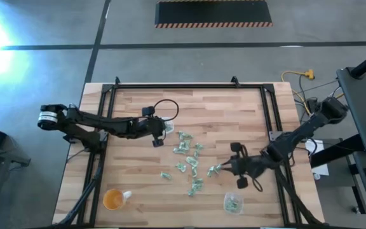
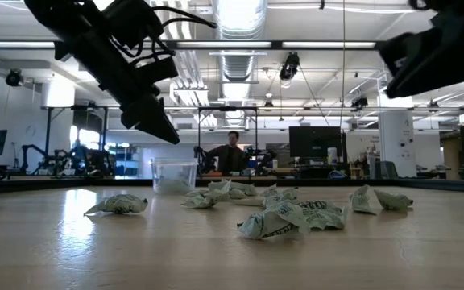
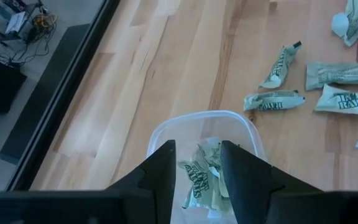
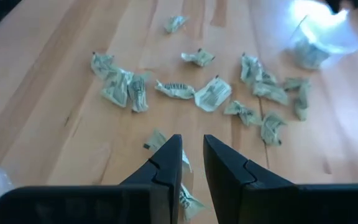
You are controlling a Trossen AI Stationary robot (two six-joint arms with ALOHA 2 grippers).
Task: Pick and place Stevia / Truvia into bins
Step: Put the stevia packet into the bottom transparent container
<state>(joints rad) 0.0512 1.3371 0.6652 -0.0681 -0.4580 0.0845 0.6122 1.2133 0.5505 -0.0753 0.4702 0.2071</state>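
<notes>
Left end effector (image 3: 197, 171): fingers parted, empty — poised directly above one clear bin (image 3: 166, 127) with packets inside
Right end effector (image 4: 192, 163): fingers narrowly apart, empty, above packets on the table
Stevia packets (image 1: 188, 156): scattered mid-table (image 1: 234, 108)
Second bin (image 1: 233, 203): near the right arm — packets inside

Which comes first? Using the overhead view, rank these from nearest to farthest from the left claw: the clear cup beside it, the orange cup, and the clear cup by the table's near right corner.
1. The clear cup, directly under the left claw, at the table's middle left.
2. The orange cup, at the near left corner.
3. The other clear cup, at the near right, past the scattered packets.
</notes>
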